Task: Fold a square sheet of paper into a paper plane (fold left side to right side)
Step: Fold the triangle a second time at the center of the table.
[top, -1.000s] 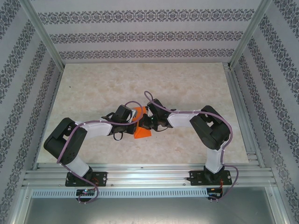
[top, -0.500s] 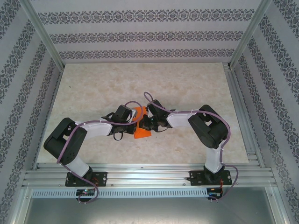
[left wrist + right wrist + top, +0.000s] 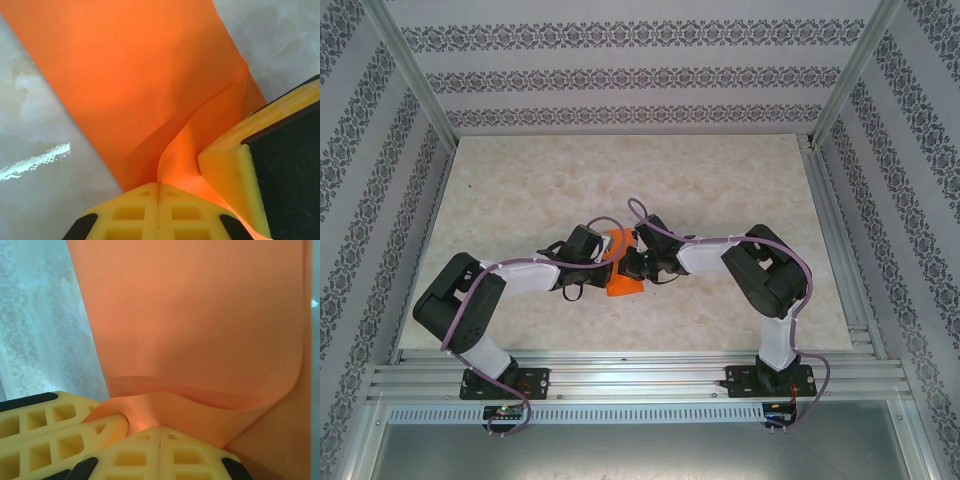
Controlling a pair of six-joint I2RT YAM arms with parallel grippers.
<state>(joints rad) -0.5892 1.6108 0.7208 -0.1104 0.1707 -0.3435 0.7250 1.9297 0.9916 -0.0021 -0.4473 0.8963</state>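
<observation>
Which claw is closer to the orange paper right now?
Neither, it's a tie: left claw is shut on the orange paper from its left, right claw shut on it from its right.

A pale, marble-patterned tabletop (image 3: 620,170) lies under even light, with a soft glare on its surface. White walls (image 3: 640,70) with dark ornamental bands enclose it on the left, right and far sides. Aluminium posts (image 3: 412,75) rise at the far corners, and aluminium rails (image 3: 640,378) run along the near edge.

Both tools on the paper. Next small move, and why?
Likely open the left tool to let go of the paper, then shut it again. It and the right tool are both shut on the paper, which bows up in a soft curve, no flat crease.
</observation>
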